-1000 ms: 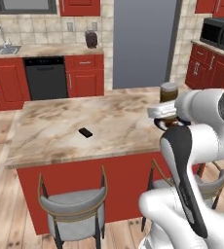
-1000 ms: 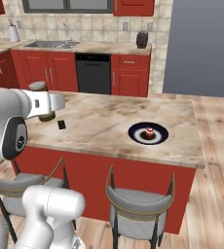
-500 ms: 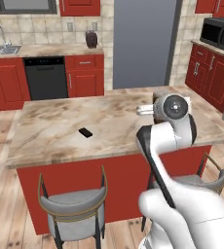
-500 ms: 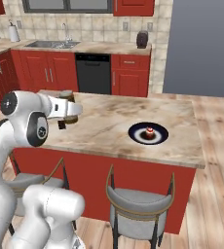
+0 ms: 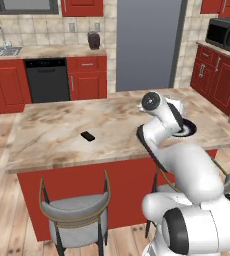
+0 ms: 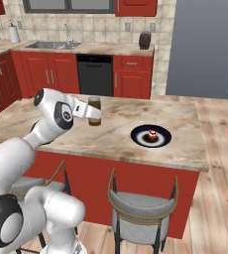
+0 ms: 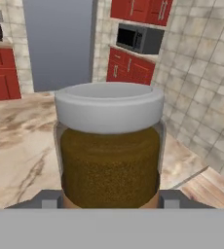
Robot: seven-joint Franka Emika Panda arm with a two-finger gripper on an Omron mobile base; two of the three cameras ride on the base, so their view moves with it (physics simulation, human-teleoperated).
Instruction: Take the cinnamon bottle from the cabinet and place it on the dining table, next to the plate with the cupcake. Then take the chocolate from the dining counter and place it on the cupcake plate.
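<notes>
My gripper point(image 6: 92, 114) is shut on the cinnamon bottle point(image 6: 94, 103), a small jar of brown powder with a white lid. It holds the bottle upright over the marbled dining table point(image 6: 116, 141), left of the plate in the right base view. Up close in the hand view, the bottle point(image 7: 109, 155) sits between my fingertips point(image 7: 50, 199). The dark plate point(image 6: 140, 135) carries the small red-topped cupcake point(image 6: 151, 134). In the left base view my arm covers the bottle and part of the plate point(image 5: 191, 131). The black chocolate point(image 5: 88, 135) lies flat on the table's left half.
Two grey stools point(image 6: 141, 213) point(image 5: 77, 212) stand at the table's near side. Behind it are red base cabinets, a black dishwasher point(image 5: 47, 79), a sink point(image 6: 54, 44) and a dark jar point(image 6: 144, 39). A grey door point(image 5: 147, 42) and a microwave point(image 5: 226, 34) stand to the right. Red wall cabinets point(image 5: 82, 6) hang above.
The arm has swung the bottle across the table top toward the plate. The plate, cupcake and chocolate have not moved.
</notes>
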